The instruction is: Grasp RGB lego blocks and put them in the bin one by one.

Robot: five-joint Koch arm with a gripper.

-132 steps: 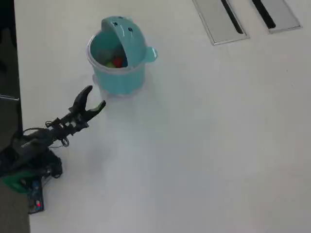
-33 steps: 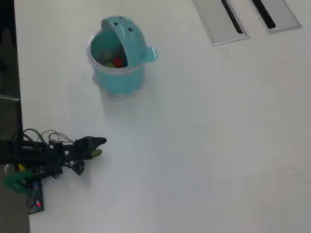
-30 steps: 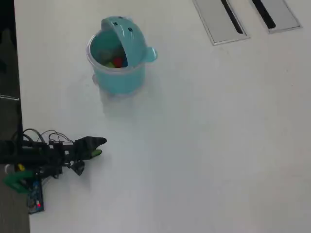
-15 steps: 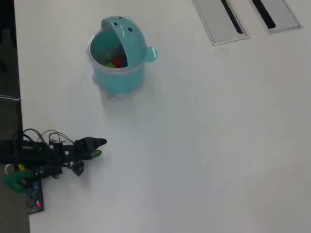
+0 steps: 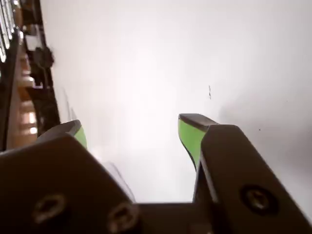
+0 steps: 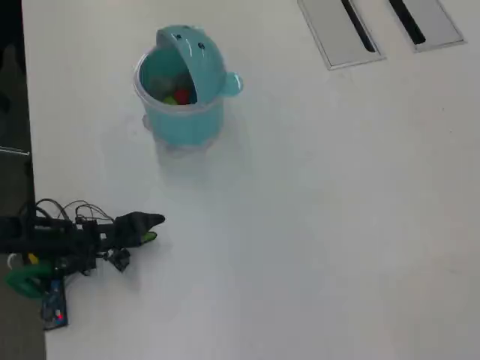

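The teal bin [image 6: 184, 124] stands at the upper left of the overhead view with its domed lid flipped up. Inside it lie the RGB lego blocks: a red one [image 6: 181, 94], a lime green one [image 6: 170, 99] and a sliver of blue [image 6: 193, 97]. My gripper [image 6: 154, 227] lies low over the table well below the bin, pointing right. In the wrist view my gripper [image 5: 131, 124] is open: its green-padded fingertips [image 5: 189, 136] stand wide apart over bare white table, with nothing between them.
Two grey rectangular panels [image 6: 341, 30] [image 6: 424, 21] lie flush in the table at the upper right. The table's left edge [image 6: 27, 150] runs close to the arm's base and cables [image 6: 45, 251]. Dark framework [image 5: 29, 73] shows past that edge in the wrist view.
Since 4.4 s ago the arm has pulled back from beside the bin and folded down toward its base. Over the last second it has stayed almost still.
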